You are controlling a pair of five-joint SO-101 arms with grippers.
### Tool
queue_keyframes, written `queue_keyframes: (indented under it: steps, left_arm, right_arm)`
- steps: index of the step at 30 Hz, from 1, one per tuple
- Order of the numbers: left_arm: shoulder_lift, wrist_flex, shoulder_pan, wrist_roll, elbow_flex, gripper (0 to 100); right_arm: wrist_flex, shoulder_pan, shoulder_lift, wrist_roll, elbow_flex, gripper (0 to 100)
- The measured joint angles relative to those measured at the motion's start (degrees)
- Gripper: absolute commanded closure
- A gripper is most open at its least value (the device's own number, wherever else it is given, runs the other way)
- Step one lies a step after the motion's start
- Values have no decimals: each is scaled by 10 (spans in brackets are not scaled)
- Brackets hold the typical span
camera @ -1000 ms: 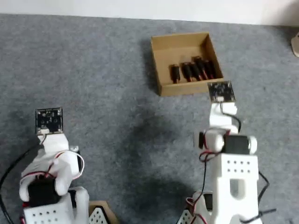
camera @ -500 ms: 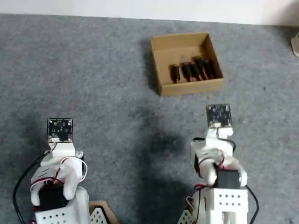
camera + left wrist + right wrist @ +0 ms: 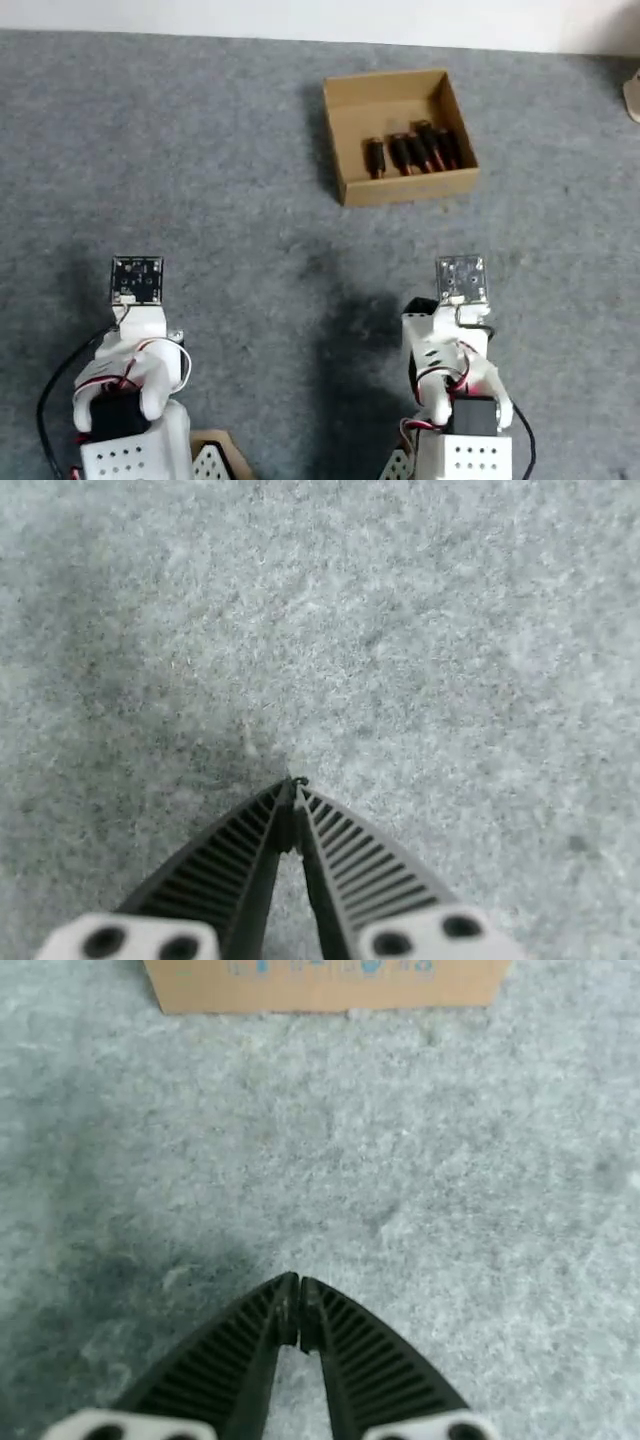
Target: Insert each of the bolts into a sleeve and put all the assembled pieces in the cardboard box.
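A: Location of the assembled pieces [image 3: 413, 150]?
B: Inside the cardboard box [image 3: 410, 188], far side of the bench [image 3: 220, 180], lying in a row toward its near wall. Four or five (too small for a firm count).
A: Orientation?
B: Flat on their sides, packed side by side. Long axes roughly parallel, running far wall to near wall, slightly slanted. Dark along most of the length, coppery at some near ends; no telling bolt head from tip.
A: Jaws?
B: Both closed. Tips of the left jaws touching, nothing between, over bare bench. Same for the right jaws: closed and empty, aimed at the box's near wall from well apart. Both low at the near edge: left arm [image 3: 130, 380], right arm [image 3: 450, 380].
A: Handling, if another lift needed?
B: Probably light, stiff, smooth and round, so likely to roll or slip. Best taken across the sleeve's middle, jaws square to the long axis, kept level so the bolt stays in. Not fragile, by the look of it.
A: Status?
B: Looks finished or close to it.
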Motion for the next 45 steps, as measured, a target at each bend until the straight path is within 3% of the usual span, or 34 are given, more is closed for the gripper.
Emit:
queue_keyframes:
  steps: [10,30,45]
  left_arm:
    - [-3,-8,0,0,62,990]
    - [-3,-8,0,0,63,991]
    - [-3,-8,0,0,63,991]
  right_arm:
    - [5,0,0,0,0,995]
    - [135,0,0,0,0,995]
    - [137,0,0,0,0,995]
